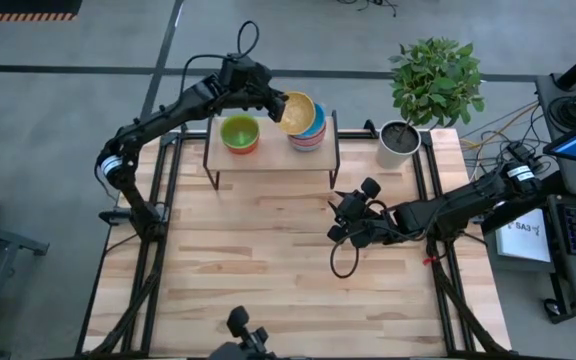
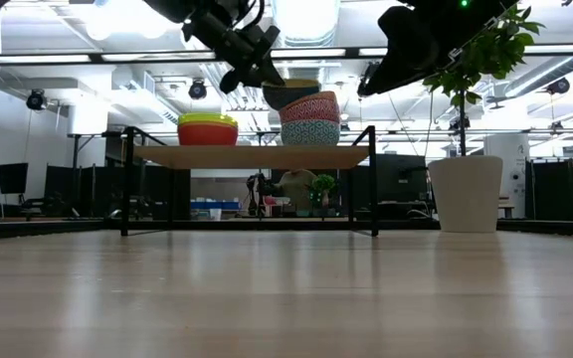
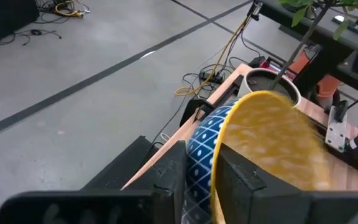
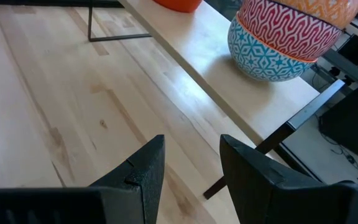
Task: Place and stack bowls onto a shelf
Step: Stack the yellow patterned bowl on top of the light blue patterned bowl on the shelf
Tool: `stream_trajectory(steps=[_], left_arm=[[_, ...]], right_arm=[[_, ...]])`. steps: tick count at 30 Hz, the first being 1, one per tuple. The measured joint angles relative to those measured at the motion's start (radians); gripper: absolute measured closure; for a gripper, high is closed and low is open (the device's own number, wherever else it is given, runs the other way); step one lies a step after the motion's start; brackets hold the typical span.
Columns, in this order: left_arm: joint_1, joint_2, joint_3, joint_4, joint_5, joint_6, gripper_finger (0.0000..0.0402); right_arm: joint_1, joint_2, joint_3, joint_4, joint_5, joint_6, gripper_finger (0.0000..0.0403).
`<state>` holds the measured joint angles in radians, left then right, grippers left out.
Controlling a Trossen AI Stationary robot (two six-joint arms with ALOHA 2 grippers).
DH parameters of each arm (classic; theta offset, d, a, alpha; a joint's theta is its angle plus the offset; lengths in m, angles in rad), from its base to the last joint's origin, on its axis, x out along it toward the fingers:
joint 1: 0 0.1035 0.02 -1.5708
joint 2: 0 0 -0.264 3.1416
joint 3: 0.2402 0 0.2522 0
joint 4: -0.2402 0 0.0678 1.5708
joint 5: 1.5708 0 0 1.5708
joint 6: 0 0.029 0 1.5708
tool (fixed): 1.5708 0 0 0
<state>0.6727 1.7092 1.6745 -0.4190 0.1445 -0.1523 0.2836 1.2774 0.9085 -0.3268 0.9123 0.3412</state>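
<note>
The shelf stands at the table's far edge. On its left end is a stack with a green bowl on top of yellow and red-orange ones. On its right end sits a stack of patterned bowls, light blue under red. My left gripper is shut on a bowl that is gold inside and blue-white patterned outside, just above the right stack. My right gripper is open above the table's right middle, touching nothing. My left gripper pinches the bowl's rim, one finger inside the bowl and one against the blue-white outer wall. It comes from above and from the shelf's left. The bowl hangs tilted over the right stack; I cannot tell whether it touches.
A white pot with a green plant stands just right of the shelf at the table's far right corner. Bare wooden tabletop stretches from the shelf to the near edge. Cables and desks lie beyond the right edge.
</note>
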Motion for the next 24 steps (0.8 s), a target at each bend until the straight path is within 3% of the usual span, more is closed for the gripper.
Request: stream_trajectory(steps=[19,24], left_arm=[[-0.009,0.000,0.002,0.036,0.024,-0.020,0.0318],[-0.010,-0.001,0.002,-0.005,0.026,0.037,0.0318]], right_arm=[[0.000,0.000,0.000,0.000,0.000,0.000,0.0258],[0.000,0.000,0.000,-0.006,0.000,0.000,0.0258]])
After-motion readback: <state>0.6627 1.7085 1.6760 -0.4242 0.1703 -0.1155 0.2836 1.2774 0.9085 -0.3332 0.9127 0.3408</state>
